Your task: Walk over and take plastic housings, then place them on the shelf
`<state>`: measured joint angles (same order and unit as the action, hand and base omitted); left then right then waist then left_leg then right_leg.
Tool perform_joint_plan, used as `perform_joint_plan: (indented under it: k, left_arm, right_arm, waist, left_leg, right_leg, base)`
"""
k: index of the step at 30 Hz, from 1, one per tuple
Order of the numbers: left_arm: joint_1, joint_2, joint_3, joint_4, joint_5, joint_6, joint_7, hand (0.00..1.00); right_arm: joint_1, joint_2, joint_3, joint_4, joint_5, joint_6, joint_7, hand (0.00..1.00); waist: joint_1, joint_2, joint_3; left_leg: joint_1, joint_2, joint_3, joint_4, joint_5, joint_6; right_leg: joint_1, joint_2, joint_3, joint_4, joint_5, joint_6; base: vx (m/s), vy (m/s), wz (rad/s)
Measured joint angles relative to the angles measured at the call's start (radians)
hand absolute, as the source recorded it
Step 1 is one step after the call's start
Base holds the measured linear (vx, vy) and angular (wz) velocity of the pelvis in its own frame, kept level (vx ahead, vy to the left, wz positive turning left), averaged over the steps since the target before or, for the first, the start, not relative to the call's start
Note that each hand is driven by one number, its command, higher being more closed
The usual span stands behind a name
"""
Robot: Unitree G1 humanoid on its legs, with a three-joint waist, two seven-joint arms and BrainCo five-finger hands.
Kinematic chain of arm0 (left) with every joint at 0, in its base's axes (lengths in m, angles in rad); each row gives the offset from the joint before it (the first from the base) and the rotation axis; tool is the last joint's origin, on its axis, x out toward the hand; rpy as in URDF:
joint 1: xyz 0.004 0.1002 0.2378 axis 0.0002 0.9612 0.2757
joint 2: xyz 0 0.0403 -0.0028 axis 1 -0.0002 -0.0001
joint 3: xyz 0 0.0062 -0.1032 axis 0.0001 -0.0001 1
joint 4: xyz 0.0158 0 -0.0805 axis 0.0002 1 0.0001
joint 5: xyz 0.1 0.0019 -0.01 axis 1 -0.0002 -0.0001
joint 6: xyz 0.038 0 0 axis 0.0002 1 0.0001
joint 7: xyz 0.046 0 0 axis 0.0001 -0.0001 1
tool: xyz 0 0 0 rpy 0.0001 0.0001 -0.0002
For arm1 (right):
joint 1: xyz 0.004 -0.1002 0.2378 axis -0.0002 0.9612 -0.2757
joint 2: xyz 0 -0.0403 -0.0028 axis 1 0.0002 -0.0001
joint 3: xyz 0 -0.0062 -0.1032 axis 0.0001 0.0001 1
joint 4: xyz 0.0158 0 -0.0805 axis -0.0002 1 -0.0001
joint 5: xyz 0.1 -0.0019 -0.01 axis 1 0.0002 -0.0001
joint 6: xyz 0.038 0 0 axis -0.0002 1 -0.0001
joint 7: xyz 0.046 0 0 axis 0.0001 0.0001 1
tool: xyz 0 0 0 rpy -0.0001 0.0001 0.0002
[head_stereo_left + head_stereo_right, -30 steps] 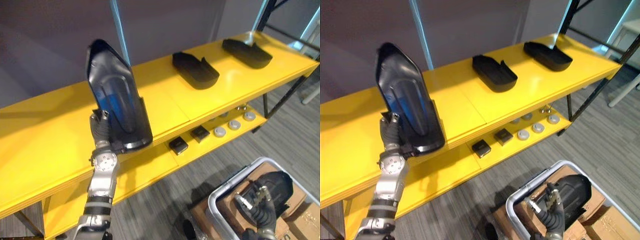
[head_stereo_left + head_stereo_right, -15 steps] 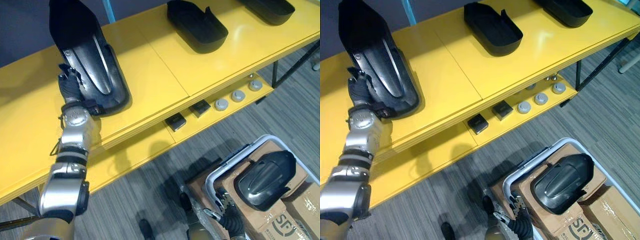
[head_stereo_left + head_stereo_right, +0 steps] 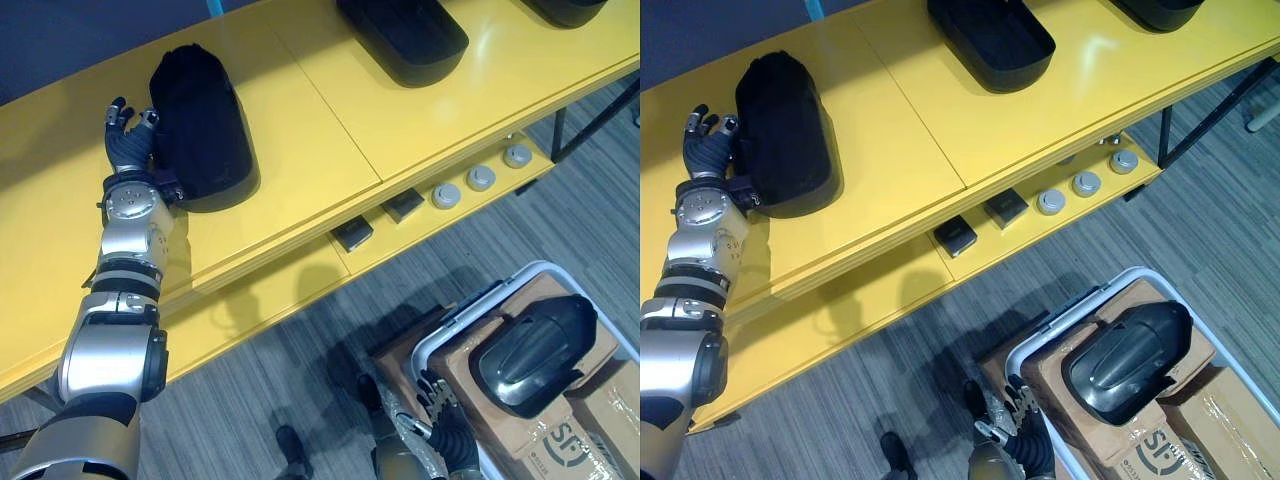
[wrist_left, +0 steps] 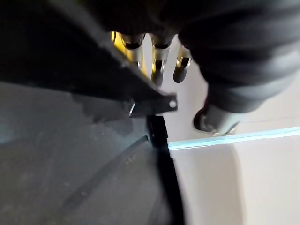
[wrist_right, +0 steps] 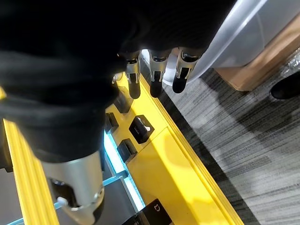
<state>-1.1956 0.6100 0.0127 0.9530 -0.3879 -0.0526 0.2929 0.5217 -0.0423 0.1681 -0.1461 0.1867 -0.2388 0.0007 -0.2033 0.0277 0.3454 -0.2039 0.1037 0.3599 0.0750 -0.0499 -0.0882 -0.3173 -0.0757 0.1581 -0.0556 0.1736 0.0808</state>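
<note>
Black plastic housing (image 3: 200, 125) lies flat on the top board of the yellow shelf (image 3: 300, 130), with the left hand (image 3: 125, 150) beside it.
The left hand sits just beside the housing's left edge, fingers straight and spread, gripping nothing. The right hand (image 3: 445, 425) is held well above the floor, fingers relaxed and empty, next to a clear bin (image 3: 470, 312) where a second housing (image 3: 535, 345) rests on cardboard boxes (image 3: 455, 365). A third housing (image 3: 405, 35) sits farther right on the board.

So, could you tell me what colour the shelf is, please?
Bright yellow; the shelf shows best in the left eye view.
</note>
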Motion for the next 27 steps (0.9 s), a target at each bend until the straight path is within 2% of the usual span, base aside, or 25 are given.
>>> perform_joint_plan:
  k: [8,13,19,22,24,27]
  left_arm:
    - [-0.033,-0.007,0.0,0.031,-0.006,0.021,0.012,0.0]
    - [-0.063,-0.012,0.0,0.024,-0.052,0.027,0.037,0.0]
    - [-0.068,0.0,-0.001,-0.149,-0.049,0.002,0.101,0.0]
    - [-0.035,0.032,0.001,-0.236,-0.018,-0.015,0.119,0.0]
    - [0.061,0.056,0.026,-0.342,0.019,-0.03,0.137,0.0]
    - [0.251,0.045,0.088,-0.493,0.097,-0.04,0.164,0.0]
  right_arm:
    - [0.0,0.0,0.001,0.007,-0.001,0.001,-0.01,0.0]
    - [-0.001,-0.001,0.001,0.021,-0.014,0.011,-0.019,0.0]
    - [-0.006,-0.001,-0.005,0.064,-0.019,0.023,-0.016,0.0]
    - [-0.016,-0.002,-0.024,0.097,-0.035,0.023,-0.016,0.0]
    - [-0.017,-0.002,-0.043,0.106,-0.036,0.023,-0.013,0.0]
    - [-0.017,-0.006,-0.057,0.14,-0.038,0.023,-0.009,0.0]
  waist:
    - [0.002,0.0,0.0]
    - [0.005,0.0,0.0]
    - [0.017,0.002,-0.002]
    - [0.028,0.007,-0.017]
    - [0.036,0.013,-0.041]
    - [0.05,0.017,-0.091]
  left_leg:
    - [0.001,0.001,0.0,0.003,0.0,0.0]
    - [0.018,-0.001,-0.001,-0.001,0.002,0.001]
    - [0.071,-0.006,-0.042,-0.029,0.023,0.003]
    - [0.096,-0.003,-0.079,-0.052,0.036,-0.003]
    - [0.115,-0.003,-0.093,-0.073,0.047,-0.004]
    - [0.141,-0.003,-0.106,-0.088,0.049,-0.005]
  right_leg:
    - [0.0,0.001,0.0,0.005,0.0,0.0]
    - [0.012,0.001,0.0,0.007,0.0,0.0]
    - [0.078,-0.001,-0.035,-0.002,-0.008,-0.01]
    - [0.111,0.002,-0.074,-0.002,-0.019,-0.016]
    - [0.13,0.003,-0.09,-0.002,-0.025,-0.018]
    - [0.158,0.005,-0.103,-0.005,-0.035,-0.019]
  base:
    - [0.0,0.0,0.0]
    - [0.0,0.0,0.0]
    - [-0.01,0.017,0.15]
    - [-0.03,-0.006,0.37]
    - [0.01,0.005,0.2]
    - [0.03,0.019,0.15]
